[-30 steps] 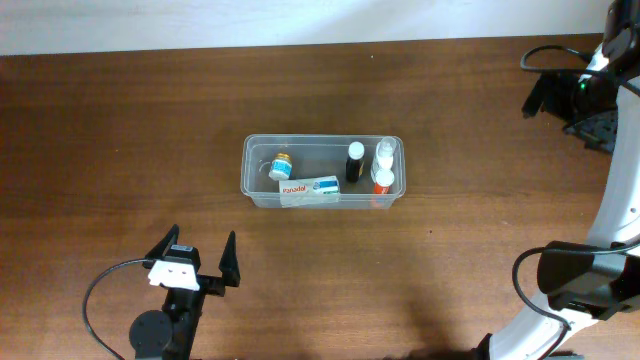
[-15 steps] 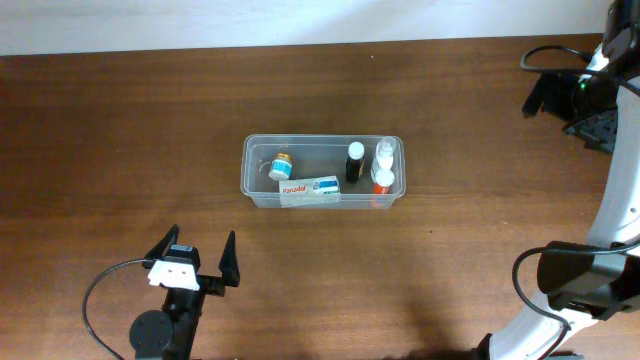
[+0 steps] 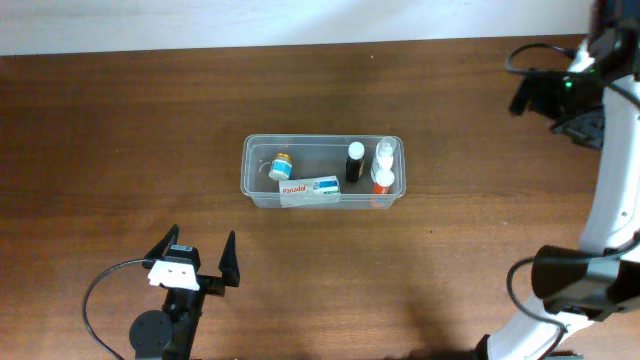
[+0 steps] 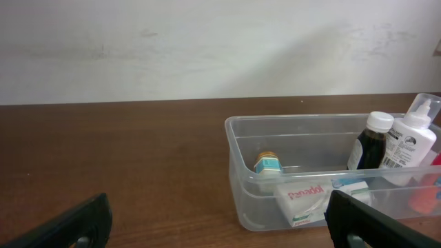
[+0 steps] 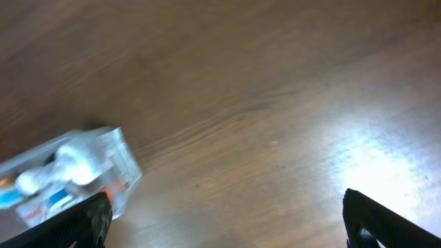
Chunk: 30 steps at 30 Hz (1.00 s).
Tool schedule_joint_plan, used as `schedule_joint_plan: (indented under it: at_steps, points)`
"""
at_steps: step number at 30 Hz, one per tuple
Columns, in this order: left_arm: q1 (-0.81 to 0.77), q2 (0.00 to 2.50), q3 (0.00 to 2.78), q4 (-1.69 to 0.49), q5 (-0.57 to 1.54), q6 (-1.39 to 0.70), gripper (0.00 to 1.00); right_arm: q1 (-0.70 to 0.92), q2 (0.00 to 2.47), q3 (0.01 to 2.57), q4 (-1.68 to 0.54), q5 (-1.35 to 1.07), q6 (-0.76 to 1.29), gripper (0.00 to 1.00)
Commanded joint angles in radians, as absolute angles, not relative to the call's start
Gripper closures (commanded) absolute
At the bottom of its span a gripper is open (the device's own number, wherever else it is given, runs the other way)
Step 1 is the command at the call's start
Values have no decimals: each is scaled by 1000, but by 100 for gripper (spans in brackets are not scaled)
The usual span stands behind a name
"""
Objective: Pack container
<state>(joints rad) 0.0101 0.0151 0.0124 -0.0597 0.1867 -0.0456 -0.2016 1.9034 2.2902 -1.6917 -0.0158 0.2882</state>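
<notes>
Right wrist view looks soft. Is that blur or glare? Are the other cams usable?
Right wrist: the whole frame is blurred, the container is smeared at the left edge, and there is a bright glare patch on the table. Left wrist: sharp, and the label on the Panadol box is legible. Overhead: sharp and evenly lit, with no glare.

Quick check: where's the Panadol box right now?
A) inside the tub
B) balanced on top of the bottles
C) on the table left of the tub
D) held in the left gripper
A: the Panadol box sits within the walls of the container, along the long wall at the bottom of the overhead view.
</notes>
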Motion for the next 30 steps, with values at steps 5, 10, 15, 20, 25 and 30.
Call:
schedule_joint_plan:
  at_steps: [5,10,15,20,25,30]
  points:
    - [17,5,9,-65,179,-30,1,-17,1613,2294,-1688,96,294,2]
    - [17,5,9,-65,179,-30,1,70,1468,2294,-1696,94,294,2]
    - [17,5,9,-65,179,-30,1,79,1338,2283,-1699,96,285,2]
    - [17,5,9,-65,179,-30,1,77,1144,2103,-1674,106,157,2]
    - [17,5,9,-65,179,-30,1,78,914,1776,-1427,136,130,2]
    - [17,5,9,-65,179,-30,1,78,663,1347,-1057,73,45,2]
